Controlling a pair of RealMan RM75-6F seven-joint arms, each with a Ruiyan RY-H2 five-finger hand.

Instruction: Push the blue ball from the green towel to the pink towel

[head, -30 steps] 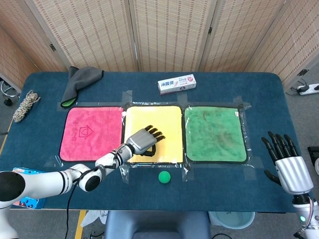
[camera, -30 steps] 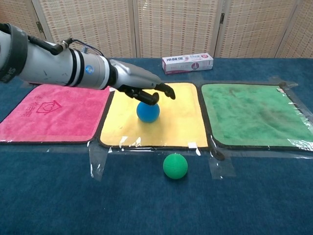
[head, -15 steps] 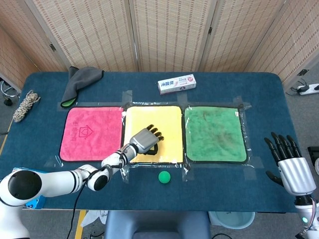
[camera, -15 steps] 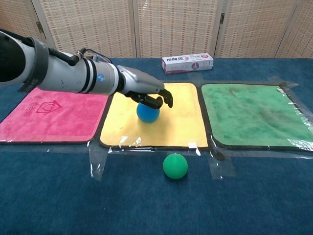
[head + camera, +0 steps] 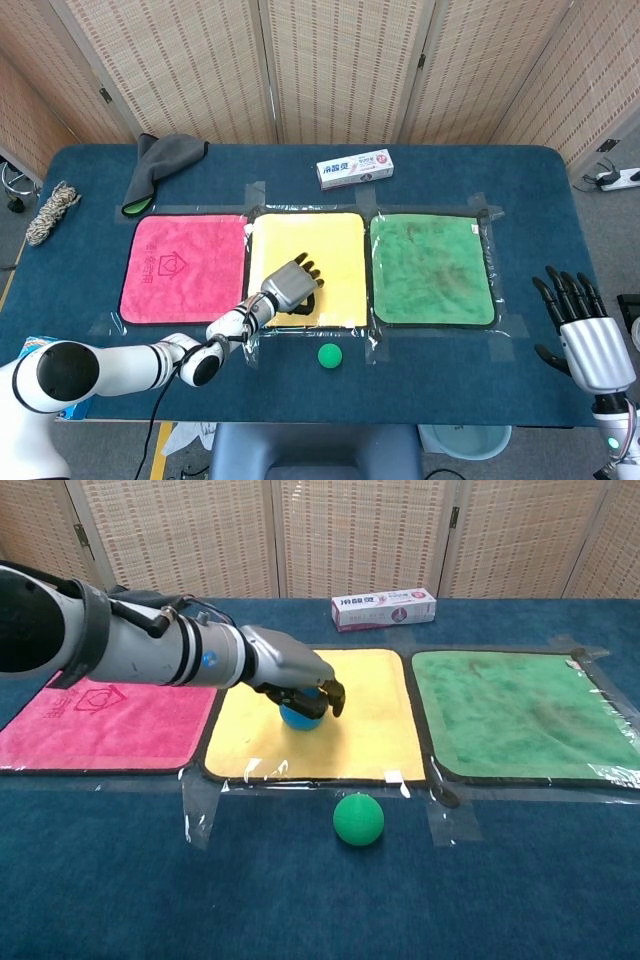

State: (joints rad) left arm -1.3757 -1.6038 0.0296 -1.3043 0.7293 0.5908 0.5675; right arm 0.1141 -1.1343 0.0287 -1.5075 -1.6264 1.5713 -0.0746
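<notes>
The blue ball (image 5: 298,717) lies on the yellow towel (image 5: 360,735), the middle one of three. My left hand (image 5: 295,676) rests on top of it, fingers curled down over its right side. In the head view the left hand (image 5: 288,284) hides the ball. The pink towel (image 5: 90,720) lies to the left and the green towel (image 5: 520,715) to the right, with nothing on either. My right hand (image 5: 585,335) hangs off the table's front right corner, fingers spread, holding nothing.
A green ball (image 5: 358,819) sits on the blue tabletop just in front of the yellow towel. A toothpaste box (image 5: 354,169) lies behind the towels. A grey cloth (image 5: 160,165) and a rope coil (image 5: 52,212) are at the far left.
My left hand has dropped onto the blue ball and its fingers have curled over it. The ball has stayed in place on the yellow towel. The right hand has barely moved.
</notes>
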